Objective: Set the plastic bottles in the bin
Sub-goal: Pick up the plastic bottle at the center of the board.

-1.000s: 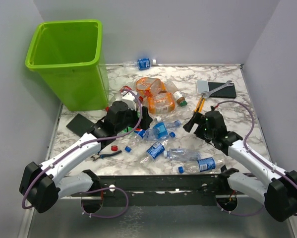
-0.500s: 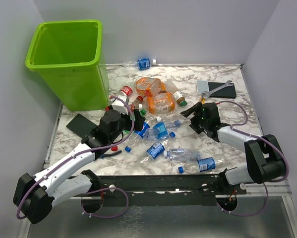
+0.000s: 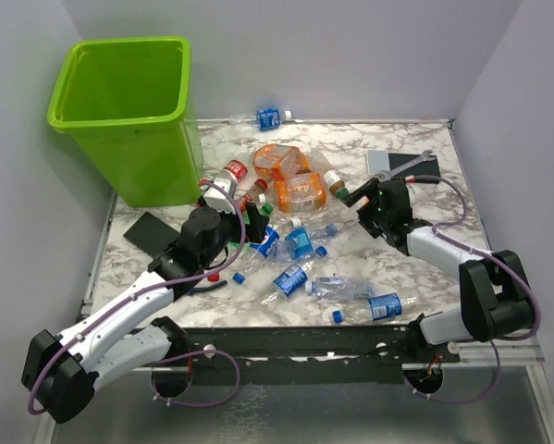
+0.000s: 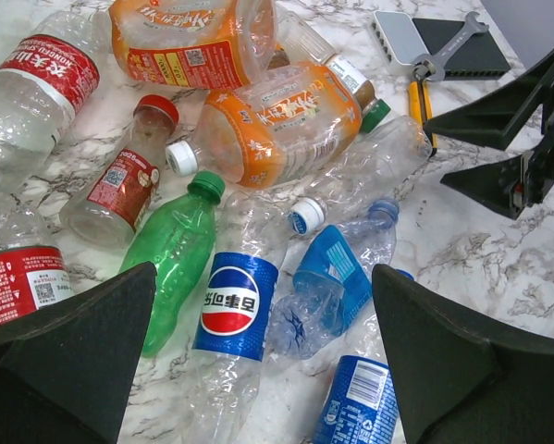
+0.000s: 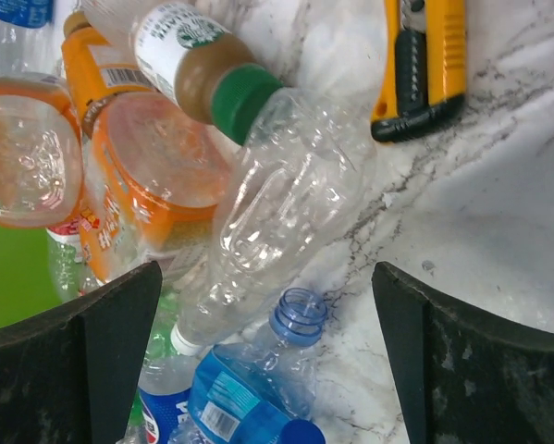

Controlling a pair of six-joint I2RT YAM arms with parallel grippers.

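The lime-green bin (image 3: 152, 157) stands at the table's back left. Plastic bottles lie in a heap mid-table. My left gripper (image 3: 244, 215) hovers open over the heap's left side. Between its fingers lie a Pepsi-labelled clear bottle (image 4: 230, 310) and a crushed blue-labelled bottle (image 4: 327, 277), with a green bottle (image 4: 175, 245) to the left. Two orange bottles (image 4: 277, 125) lie beyond. My right gripper (image 3: 362, 196) is open at the heap's right edge, above a clear white-capped bottle (image 5: 277, 213) and an uncapped blue-necked bottle (image 5: 300, 319). Neither gripper holds anything.
A yellow utility knife (image 5: 424, 65) lies beneath the right gripper. A wrench (image 3: 408, 165) and a black pad (image 3: 423, 172) sit at the back right. Another black pad (image 3: 152, 231) and blue-handled pliers (image 3: 203, 289) lie front left. One bottle (image 3: 263, 118) rests at the back edge.
The left gripper has moved slightly left over the heap. The right arm has stretched forward, carrying its gripper toward the back of the table. Both stay open.
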